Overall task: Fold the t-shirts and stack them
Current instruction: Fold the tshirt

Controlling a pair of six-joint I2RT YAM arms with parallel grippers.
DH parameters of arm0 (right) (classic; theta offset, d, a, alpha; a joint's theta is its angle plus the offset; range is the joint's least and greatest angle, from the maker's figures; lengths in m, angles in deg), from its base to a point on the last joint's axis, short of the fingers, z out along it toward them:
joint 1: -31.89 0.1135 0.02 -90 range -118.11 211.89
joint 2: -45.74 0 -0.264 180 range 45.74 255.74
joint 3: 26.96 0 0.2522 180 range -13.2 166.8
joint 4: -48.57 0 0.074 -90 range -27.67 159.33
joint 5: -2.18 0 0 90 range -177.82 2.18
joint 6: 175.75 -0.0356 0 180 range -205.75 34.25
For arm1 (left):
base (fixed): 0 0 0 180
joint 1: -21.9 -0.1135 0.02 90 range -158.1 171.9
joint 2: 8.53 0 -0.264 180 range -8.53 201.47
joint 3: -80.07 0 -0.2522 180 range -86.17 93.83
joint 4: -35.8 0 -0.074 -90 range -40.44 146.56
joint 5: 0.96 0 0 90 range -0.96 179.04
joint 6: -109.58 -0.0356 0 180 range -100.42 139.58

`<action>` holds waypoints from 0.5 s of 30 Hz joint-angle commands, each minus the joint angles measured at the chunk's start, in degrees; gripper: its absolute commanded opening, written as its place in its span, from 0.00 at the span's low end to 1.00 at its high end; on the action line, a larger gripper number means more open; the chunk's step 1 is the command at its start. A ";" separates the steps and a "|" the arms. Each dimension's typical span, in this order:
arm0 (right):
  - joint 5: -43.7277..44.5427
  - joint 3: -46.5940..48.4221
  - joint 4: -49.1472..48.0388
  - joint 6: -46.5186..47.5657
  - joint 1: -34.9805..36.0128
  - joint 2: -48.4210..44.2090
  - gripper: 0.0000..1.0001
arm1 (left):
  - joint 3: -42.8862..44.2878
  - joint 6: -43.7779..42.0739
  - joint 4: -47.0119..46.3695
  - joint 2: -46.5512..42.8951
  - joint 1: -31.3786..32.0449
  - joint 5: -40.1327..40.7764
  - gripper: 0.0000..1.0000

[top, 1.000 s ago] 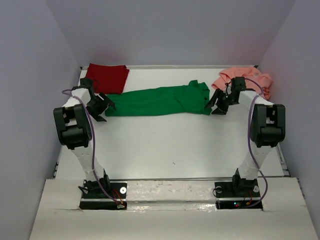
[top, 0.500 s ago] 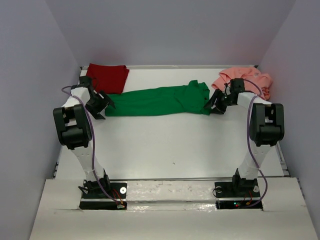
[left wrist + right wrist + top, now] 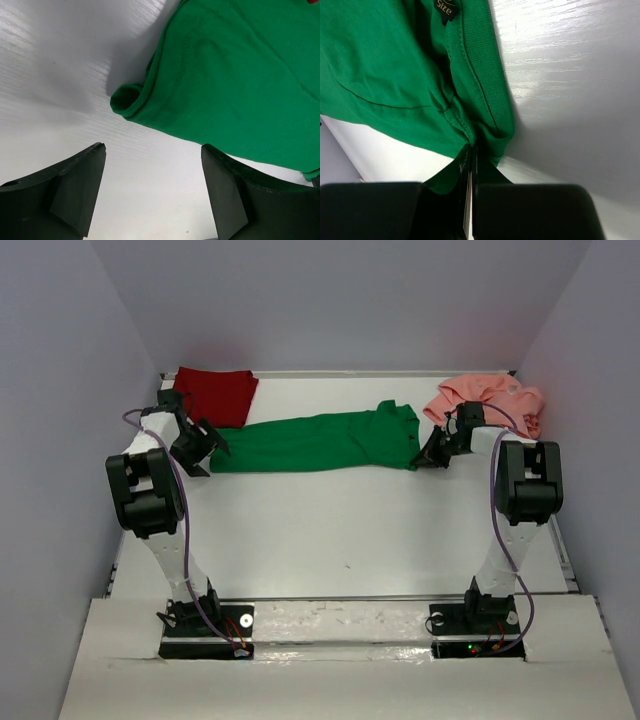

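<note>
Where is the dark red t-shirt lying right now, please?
In the top view, the dark red t-shirt lies in the far left corner of the table, just behind the left end of the green t-shirt.

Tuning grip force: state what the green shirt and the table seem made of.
Green shirt: soft knit cloth, likely cotton jersey, matte; stitched hems, folds, sewn size label. Table: hard white board, perhaps plastic or laminate, semi-gloss; fine ridges, glare.
</note>
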 commanded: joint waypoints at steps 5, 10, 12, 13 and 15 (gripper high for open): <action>0.87 1.39 -1.02 1.59 0.35 -0.06 0.00 | 1.40 -2.65 3.18 2.79 0.11 0.89 0.86; 0.87 1.92 -0.76 1.68 0.35 -0.15 0.00 | 0.35 -2.56 1.34 3.41 0.11 1.77 0.78; 0.87 2.18 -0.58 1.85 0.35 -0.15 0.00 | 0.43 -2.30 0.46 4.28 0.02 1.51 0.72; 0.87 2.27 -0.50 1.94 0.35 -0.15 0.00 | 0.69 -2.21 0.20 4.64 0.02 1.16 0.71; 0.96 2.27 -0.23 2.12 0.35 -0.24 0.00 | 0.78 -1.86 -0.33 5.60 0.02 0.37 0.67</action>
